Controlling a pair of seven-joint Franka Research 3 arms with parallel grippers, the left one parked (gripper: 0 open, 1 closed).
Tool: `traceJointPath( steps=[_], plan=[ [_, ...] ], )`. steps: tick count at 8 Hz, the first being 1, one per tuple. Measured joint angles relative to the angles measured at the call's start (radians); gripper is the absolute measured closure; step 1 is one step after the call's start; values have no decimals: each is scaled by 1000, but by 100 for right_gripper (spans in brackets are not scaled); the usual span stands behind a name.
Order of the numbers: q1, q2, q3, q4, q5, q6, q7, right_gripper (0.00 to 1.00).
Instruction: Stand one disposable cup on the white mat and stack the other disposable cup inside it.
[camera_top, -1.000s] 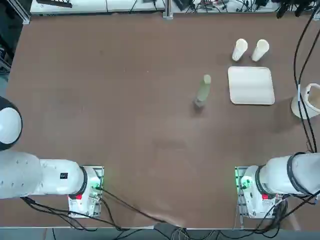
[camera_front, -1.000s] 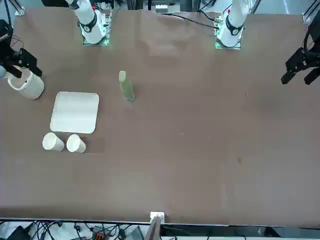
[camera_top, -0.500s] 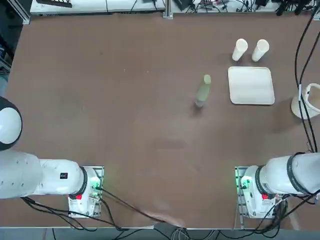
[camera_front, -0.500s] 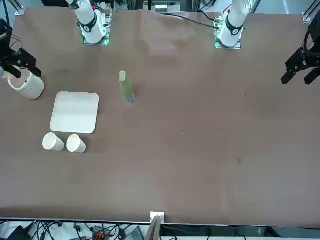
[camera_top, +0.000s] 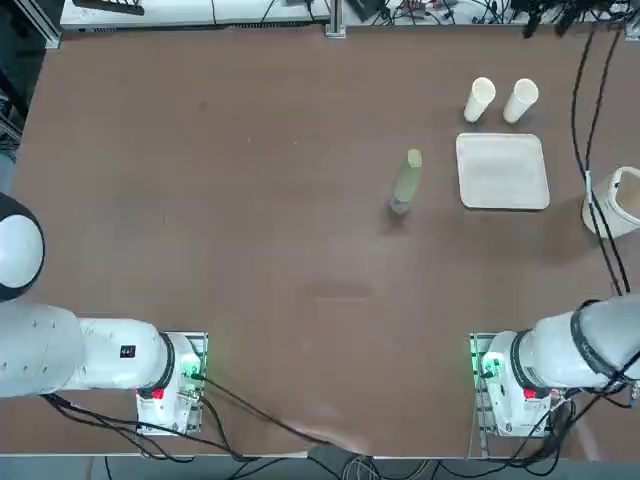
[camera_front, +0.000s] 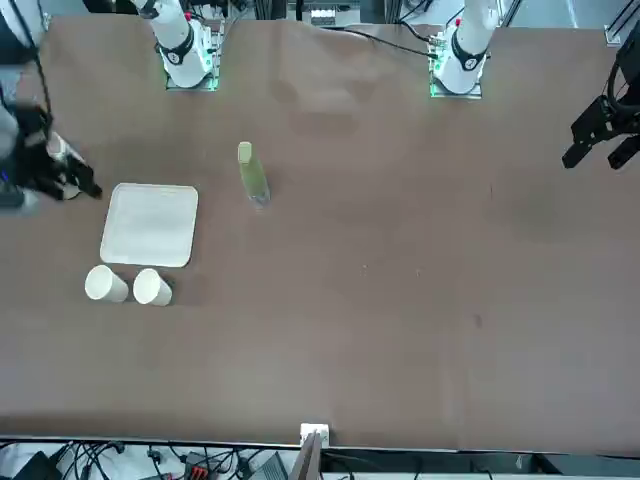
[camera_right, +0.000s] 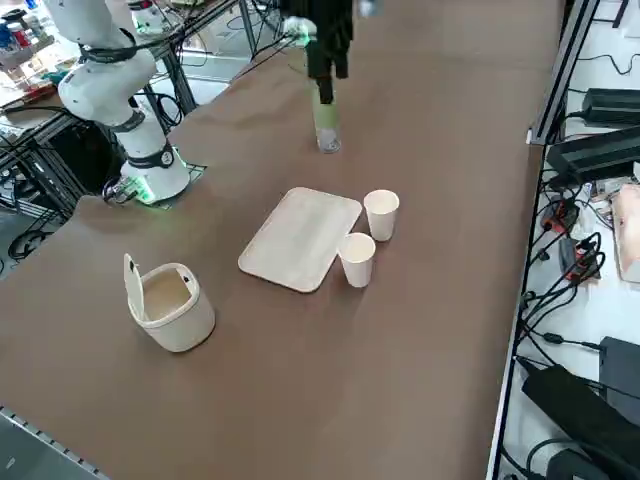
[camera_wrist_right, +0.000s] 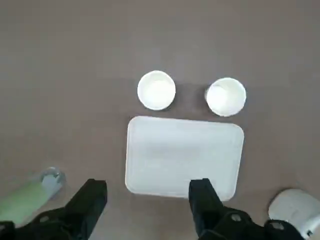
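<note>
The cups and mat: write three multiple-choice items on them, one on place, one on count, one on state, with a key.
1. Where do the cups stand?
A. on the mat
B. on the table beside the mat
C. inside the tall container

2. How many cups are there?
A. one
B. two
C. three

3. What state is the right gripper in?
A. open, holding nothing
B. shut on a cup
C. shut on the bottle

Key: 1 B, both stand off one edge of the mat; 2 B, two separate cups show, unstacked; 3 A, the right gripper is high above the mat's edge, fingers spread, nothing between.
</note>
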Motion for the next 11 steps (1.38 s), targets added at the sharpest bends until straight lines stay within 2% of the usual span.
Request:
traceJointPath(
  steps=[3,5,8,11],
  plan=[
    [53,200,2,0,0,185,0,1],
    [101,293,3,0,-1,295,1,4],
    [105,382,-2,2,-75,368,1,7],
    [102,417,-8,3,-88,377,1,13]
  ],
)
